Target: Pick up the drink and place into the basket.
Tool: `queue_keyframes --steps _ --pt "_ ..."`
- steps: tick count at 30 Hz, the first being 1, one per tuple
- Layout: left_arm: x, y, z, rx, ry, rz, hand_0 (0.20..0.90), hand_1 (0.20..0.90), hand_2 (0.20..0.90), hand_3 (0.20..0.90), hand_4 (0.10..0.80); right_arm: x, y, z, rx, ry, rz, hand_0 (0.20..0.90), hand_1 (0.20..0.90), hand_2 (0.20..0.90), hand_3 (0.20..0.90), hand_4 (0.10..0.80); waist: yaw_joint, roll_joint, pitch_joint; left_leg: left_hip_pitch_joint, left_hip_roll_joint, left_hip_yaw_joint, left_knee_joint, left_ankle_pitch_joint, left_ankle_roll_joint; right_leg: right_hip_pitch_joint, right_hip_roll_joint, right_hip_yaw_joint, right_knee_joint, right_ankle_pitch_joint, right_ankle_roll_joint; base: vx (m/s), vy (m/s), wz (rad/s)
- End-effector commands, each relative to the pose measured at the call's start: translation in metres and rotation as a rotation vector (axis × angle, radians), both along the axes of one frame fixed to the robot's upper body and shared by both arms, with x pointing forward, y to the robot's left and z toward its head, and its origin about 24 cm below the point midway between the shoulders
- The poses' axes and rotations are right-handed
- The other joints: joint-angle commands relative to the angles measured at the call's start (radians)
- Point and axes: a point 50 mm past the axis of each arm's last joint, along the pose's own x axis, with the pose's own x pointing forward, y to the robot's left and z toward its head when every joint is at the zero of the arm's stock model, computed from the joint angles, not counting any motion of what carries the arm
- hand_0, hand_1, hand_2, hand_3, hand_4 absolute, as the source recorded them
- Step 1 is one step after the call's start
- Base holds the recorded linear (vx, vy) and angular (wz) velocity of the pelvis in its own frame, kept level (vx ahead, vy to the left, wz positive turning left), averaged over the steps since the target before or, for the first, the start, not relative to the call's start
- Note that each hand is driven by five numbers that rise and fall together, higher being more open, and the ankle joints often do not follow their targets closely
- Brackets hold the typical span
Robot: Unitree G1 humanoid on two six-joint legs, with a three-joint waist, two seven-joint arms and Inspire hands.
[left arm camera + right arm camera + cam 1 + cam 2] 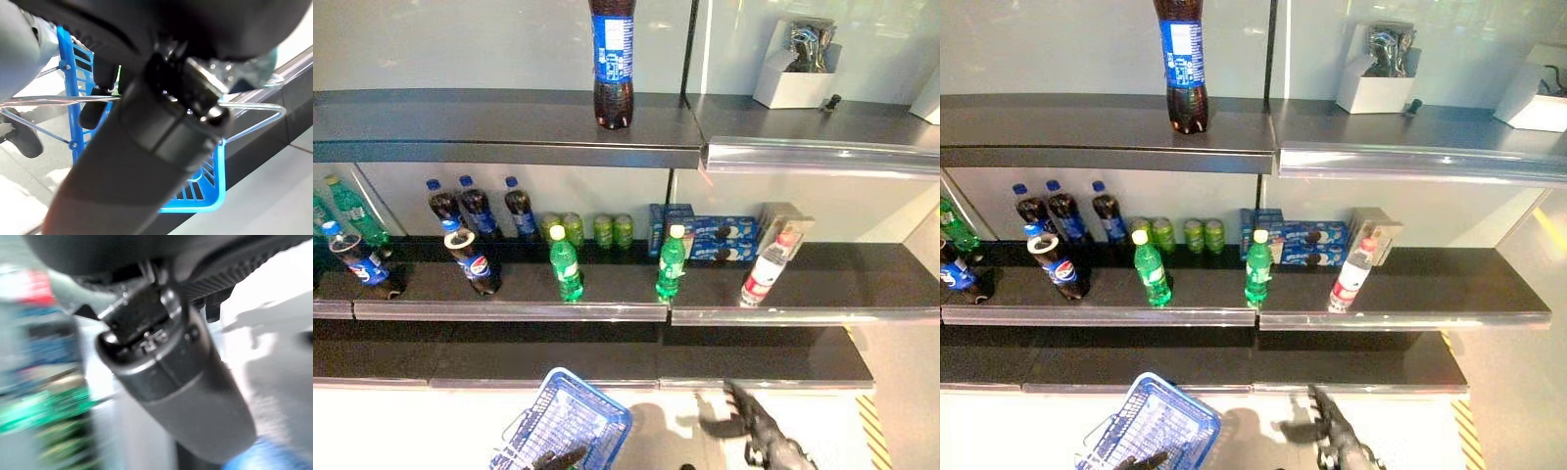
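Blue basket (570, 423) hangs from left hand (558, 458); a green drink inside; right hand (756, 427) empty.

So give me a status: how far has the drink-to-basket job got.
Under way. Done: a green drink is in the blue basket, which is already carried, its wire handle held in the left hand. In hand: the right hand is low, below the shelves, holding nothing visible; its fingers are open. Left: the other drinks remain on the shelves, including the green bottles and the clear bottle.
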Motion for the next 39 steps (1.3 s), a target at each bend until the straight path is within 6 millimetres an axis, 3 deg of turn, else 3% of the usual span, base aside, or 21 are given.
queue_keyframes --steps 1,6,11,16,20,26,31,37,39 --pt "-0.003 0.037 0.011 0.143 -0.029 -0.059 0.3 0.3 0.3 0.2 0.1 0.044 -0.036 0.075 -0.111 -0.395 -0.086 0.9 0.9 0.9 0.9 0.8 -0.014 -0.027 0.052 -0.011 0.011 0.062 0.01 -0.011 0.001 0.062 -0.011 0.019 0.017 -0.089 0.055 0.027 0.013 0.1" --pt "-0.021 0.034 0.008 0.135 -0.009 -0.021 0.3 0.3 0.3 0.2 0.1 0.039 -0.061 0.148 -0.157 -0.746 -0.173 0.9 0.9 0.9 0.9 0.8 -0.039 -0.018 0.033 -0.001 0.011 0.079 0.009 -0.02 0.0 0.062 -0.013 0.025 0.017 -0.095 0.062 0.04 0.037 0.04" --pt "-0.03 0.029 0.006 0.127 0.009 -0.001 0.3 0.3 0.3 0.2 0.1 0.027 -0.077 0.192 -0.151 -0.996 -0.324 0.9 0.9 0.9 0.9 0.8 -0.046 -0.011 0.022 -0.001 0.008 0.092 0.019 -0.03 0.003 0.059 -0.018 0.021 0.024 -0.101 0.062 0.024 0.028 -0.04" --pt "-0.031 0.028 0.005 0.122 0.011 -0.004 0.3 0.3 0.3 0.2 0.1 0.02 -0.085 0.208 -0.163 -1.136 -0.47 0.9 0.9 0.9 0.9 0.8 -0.043 -0.007 0.022 -0.009 0.01 0.099 0.046 -0.043 0.011 0.05 -0.019 0.012 0.054 -0.118 0.054 0.004 0.003 -0.01" --pt "-0.03 0.027 0.004 0.122 0.017 0.0 0.3 0.3 0.3 0.2 0.1 0.02 -0.09 0.203 -0.134 -1.14 -0.589 0.9 0.9 0.9 0.9 0.8 -0.039 -0.004 0.025 -0.027 0.012 0.091 0.086 -0.056 0.02 0.03 -0.01 0.002 0.124 -0.157 0.035 0.053 -0.003 0.0" --pt "-0.028 0.026 0.003 0.119 0.045 -0.014 0.3 0.3 0.3 0.2 0.1 0.029 -0.088 0.192 -0.098 -1.068 -0.583 0.9 0.9 0.9 0.9 0.8 -0.033 0.006 0.036 -0.051 0.017 0.073 0.155 -0.069 0.019 0.011 -0.005 -0.008 0.193 -0.19 0.01 0.1 -0.023 0.0" --pt "-0.026 0.022 0.002 0.099 0.07 -0.025 0.3 0.3 0.3 0.2 0.1 0.04 -0.086 0.196 -0.093 -1.056 -0.546 0.9 0.9 0.9 0.9 0.8 -0.034 0.028 0.058 -0.084 0.016 0.063 0.229 -0.078 0.015 -0.014 -0.003 -0.001 0.256 -0.219 -0.015 0.145 0.006 0.03" --pt "0.012 0.01 0.005 0.036 -0.015 -0.039 0.3 0.3 0.3 0.2 0.1 0.063 -0.08 0.22 -0.077 -1.146 -0.534 0.9 0.9 0.9 0.9 0.8 -0.031 0.08 0.123 -0.178 -0.002 0.035 0.277 -0.063 0.02 -0.104 -0.005 0.026 0.306 -0.232 -0.036 -0.046 0.046 0.01" --pt "0.024 0.006 0.007 0.017 -0.053 -0.043 0.3 0.3 0.3 0.2 0.1 0.069 -0.08 0.226 0.004 -1.156 -0.534 0.9 0.9 0.9 0.9 0.8 -0.031 0.096 0.147 -0.208 -0.007 0.027 0.285 -0.055 0.021 -0.131 -0.005 0.032 0.316 -0.233 -0.04 -0.13 0.035 -0.01"
